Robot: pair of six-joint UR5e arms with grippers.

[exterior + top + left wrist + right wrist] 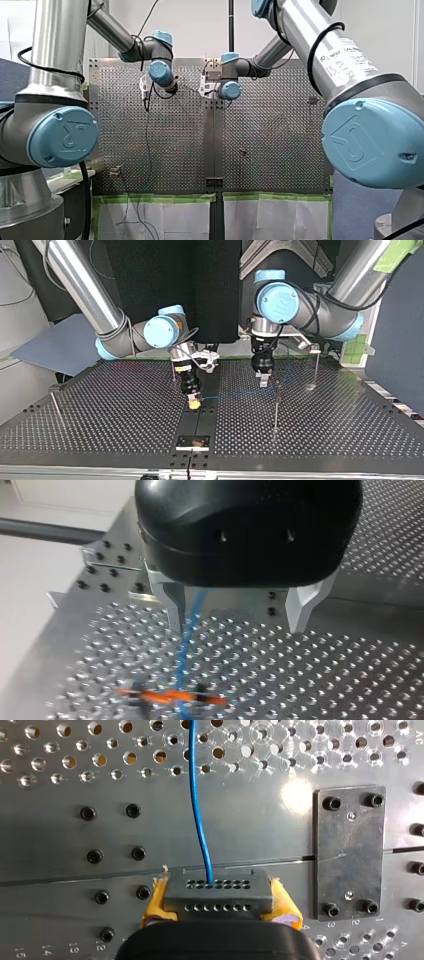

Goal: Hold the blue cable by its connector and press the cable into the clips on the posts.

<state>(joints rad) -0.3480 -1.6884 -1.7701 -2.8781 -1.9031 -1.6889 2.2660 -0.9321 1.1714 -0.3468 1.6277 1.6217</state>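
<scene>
The front camera stands behind and above my arms and looks far over the table [270, 130]. The top camera sits low across the table and faces me, nearer to my left gripper [263, 381] and my right gripper [194, 403]. These two views share both grippers. Each wrist camera looks down along its fingers, very close. The right one is just over the connector [218, 892]. Both wrist views share the blue cable [199, 820].

I see a blue cable [198, 815], a dark grey connector [217, 895] dotted with holes, yellow pads [286, 904], an orange clip [170, 696].
</scene>
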